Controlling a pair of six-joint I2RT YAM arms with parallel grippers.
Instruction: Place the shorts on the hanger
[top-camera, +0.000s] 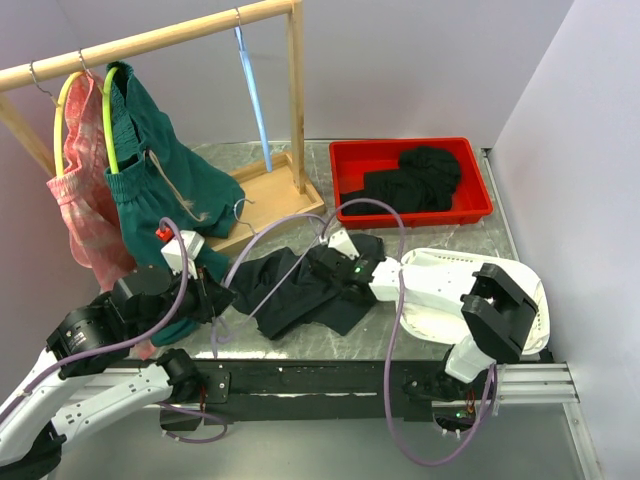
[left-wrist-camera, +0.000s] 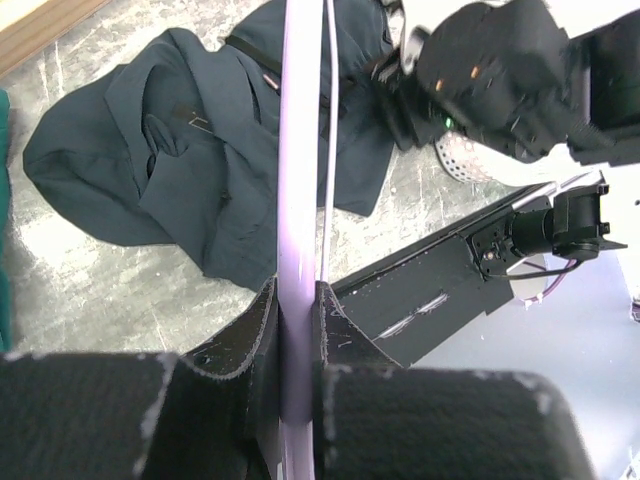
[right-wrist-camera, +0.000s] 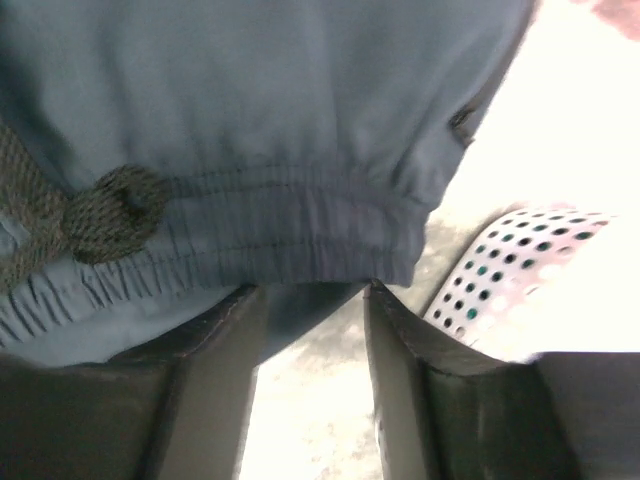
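The black shorts (top-camera: 300, 292) lie crumpled on the table between the two arms; they also show in the left wrist view (left-wrist-camera: 180, 160). My left gripper (top-camera: 207, 292) is shut on the thin lavender hanger (top-camera: 262, 243), whose bar runs up from between the jaws (left-wrist-camera: 298, 290) over the shorts (left-wrist-camera: 300, 150). My right gripper (top-camera: 335, 262) is open, low at the right edge of the shorts. In the right wrist view its fingertips (right-wrist-camera: 312, 290) touch the elastic waistband (right-wrist-camera: 280, 220), with a drawstring knot (right-wrist-camera: 105, 210) to the left and bare table between the jaws.
A wooden rack (top-camera: 295, 100) stands at the back left with pink shorts (top-camera: 85, 200), dark green shorts (top-camera: 150, 170) and a light blue hanger (top-camera: 255, 100). A red tray (top-camera: 480, 205) holds dark clothes. A white perforated basket (top-camera: 440, 290) lies under the right arm.
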